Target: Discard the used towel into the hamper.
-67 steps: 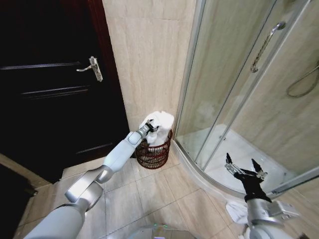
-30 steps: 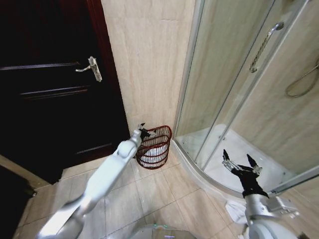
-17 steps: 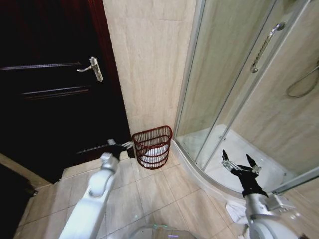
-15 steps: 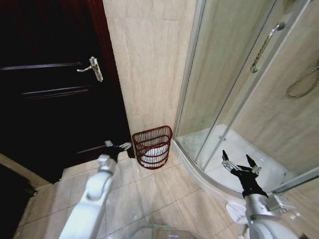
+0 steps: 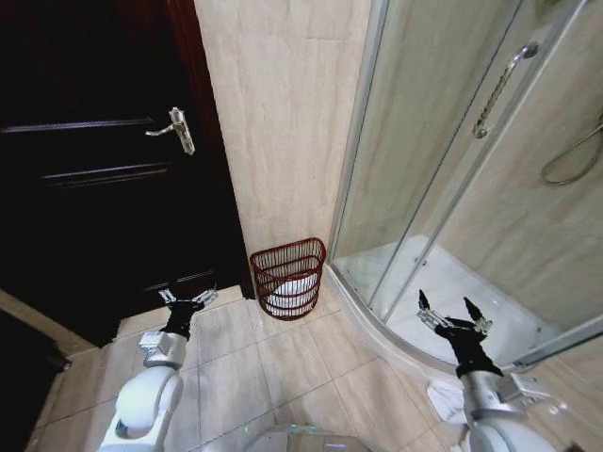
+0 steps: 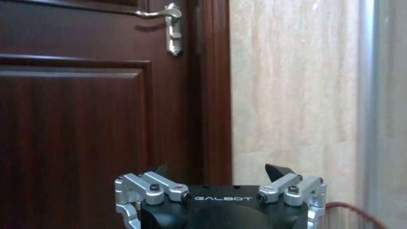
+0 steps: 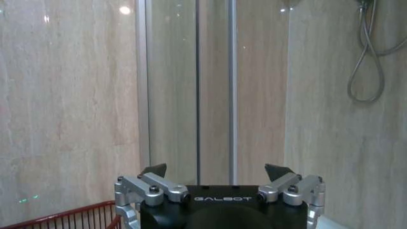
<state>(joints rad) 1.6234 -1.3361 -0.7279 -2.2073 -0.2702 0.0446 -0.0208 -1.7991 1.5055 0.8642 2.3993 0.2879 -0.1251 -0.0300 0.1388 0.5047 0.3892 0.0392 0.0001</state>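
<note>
The hamper [image 5: 288,277], a round reddish-brown wire basket, stands on the floor tiles against the beige wall, beside the shower's curved sill. The white towel [image 5: 295,285] lies inside it, seen through the wires. My left gripper [image 5: 187,301] is open and empty, low on the left in front of the dark door, well apart from the hamper. In the left wrist view the left gripper [image 6: 219,171] faces the door and wall, with a bit of the hamper's rim [image 6: 353,213] showing. My right gripper [image 5: 450,314] is open and empty near the shower base; the right wrist view also shows the hamper's rim [image 7: 70,215].
A dark wooden door [image 5: 94,169] with a metal handle [image 5: 176,128] fills the left. A glass shower enclosure [image 5: 452,160] with a curved sill takes the right. A white cloth [image 5: 443,395] lies on the floor by my right arm. Open floor tiles [image 5: 283,363] lie before the hamper.
My left arm has let go of the towel, which now lies in the hamper, and has pulled back up and to the left. The right arm has barely moved.
</note>
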